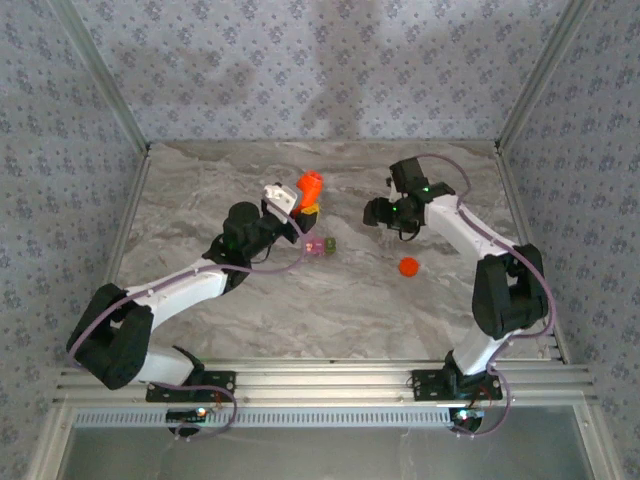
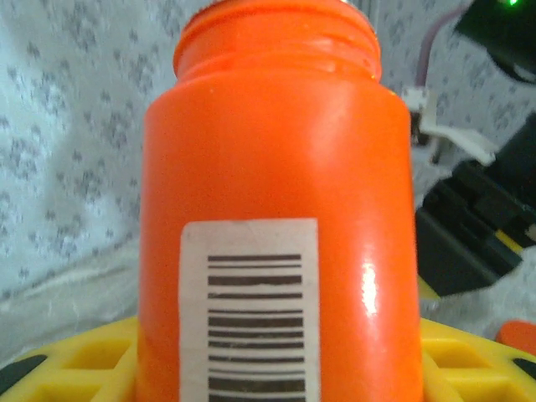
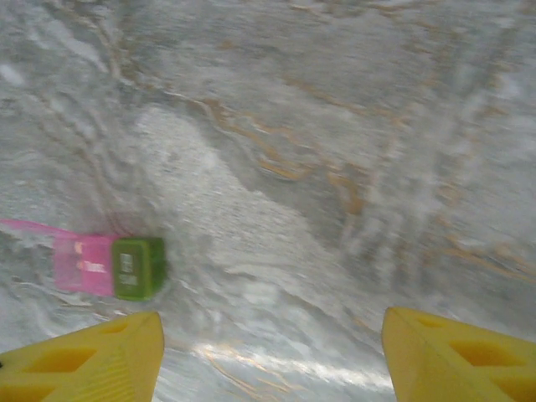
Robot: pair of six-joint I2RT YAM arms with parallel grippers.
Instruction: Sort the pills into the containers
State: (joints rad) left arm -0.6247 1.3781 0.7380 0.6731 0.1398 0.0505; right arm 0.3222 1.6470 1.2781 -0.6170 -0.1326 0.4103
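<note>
Right now the left gripper is pinching the uncapped orange bottle between its yellow fingers, holding it tilted above the marbled table. Just beside it, the containers are sitting on the table, the pink compartment joined to the green. Further right an orange cap is lying alone. Near it the right gripper is hovering, its fingers spread and gripping nothing.

I found the containers on the table near its middle, the bottle just beyond them on the far side, and the cap lying apart to their right.
</note>
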